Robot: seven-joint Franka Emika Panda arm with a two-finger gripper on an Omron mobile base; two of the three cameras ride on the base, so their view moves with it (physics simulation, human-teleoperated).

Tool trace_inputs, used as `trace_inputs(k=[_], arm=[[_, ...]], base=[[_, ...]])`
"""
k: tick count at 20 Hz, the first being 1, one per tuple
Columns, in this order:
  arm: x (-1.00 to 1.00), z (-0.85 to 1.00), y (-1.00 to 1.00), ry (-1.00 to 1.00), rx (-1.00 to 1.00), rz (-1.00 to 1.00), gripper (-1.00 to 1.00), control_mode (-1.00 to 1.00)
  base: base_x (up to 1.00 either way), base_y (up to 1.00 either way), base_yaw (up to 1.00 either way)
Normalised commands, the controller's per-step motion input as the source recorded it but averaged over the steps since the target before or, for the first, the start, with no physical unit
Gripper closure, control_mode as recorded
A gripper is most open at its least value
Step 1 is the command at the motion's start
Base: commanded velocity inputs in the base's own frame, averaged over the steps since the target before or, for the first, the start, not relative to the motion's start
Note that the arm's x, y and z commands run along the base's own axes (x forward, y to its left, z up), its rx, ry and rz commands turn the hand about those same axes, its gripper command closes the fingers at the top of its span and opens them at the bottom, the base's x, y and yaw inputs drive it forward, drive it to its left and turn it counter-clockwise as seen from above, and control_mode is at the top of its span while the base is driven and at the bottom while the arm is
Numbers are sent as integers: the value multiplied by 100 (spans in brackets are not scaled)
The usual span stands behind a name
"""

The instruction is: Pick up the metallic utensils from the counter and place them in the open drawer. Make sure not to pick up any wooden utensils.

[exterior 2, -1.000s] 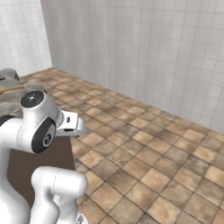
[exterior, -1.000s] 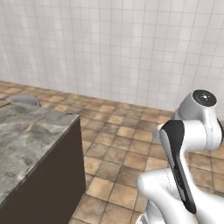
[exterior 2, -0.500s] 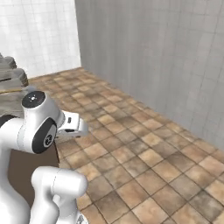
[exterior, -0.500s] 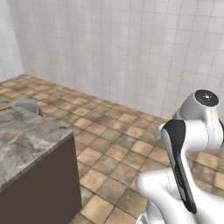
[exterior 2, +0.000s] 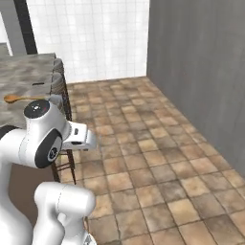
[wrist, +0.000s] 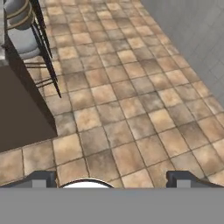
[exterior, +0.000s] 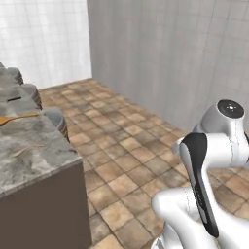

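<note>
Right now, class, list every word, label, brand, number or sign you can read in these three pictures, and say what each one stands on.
None: no readable text in any view.
The grey-beige veined stone counter, the orange-brown wooden spoon, the white tiled wall and the brown tiled floor carry no lettering.
The open gripper bears no marking either.

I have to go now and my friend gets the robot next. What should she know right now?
Gripper: jaws wide open, holding nothing, aimed at the tiled floor beside the counter's dark base.
Counter: an orange-brown wooden spoon lies on it; leave that one alone. A small pale utensil lies nearer the edge.
Metal utensils and drawer: can't make them out from here.
Done: nothing picked up so far.
Left: find the metal pieces, carry each to the drawer.
</note>
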Motion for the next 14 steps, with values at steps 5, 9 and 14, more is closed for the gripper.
trace_inputs(k=[5, 9, 14], arm=[[0, 0, 0, 0, 0, 0, -100, 100], [0, 0, 0, 0, 0, 0, -100, 100], [0, 0, 0, 0, 0, 0, -100, 100]], base=[[88, -82, 64], [57, -69, 73], [49, -21, 96]])
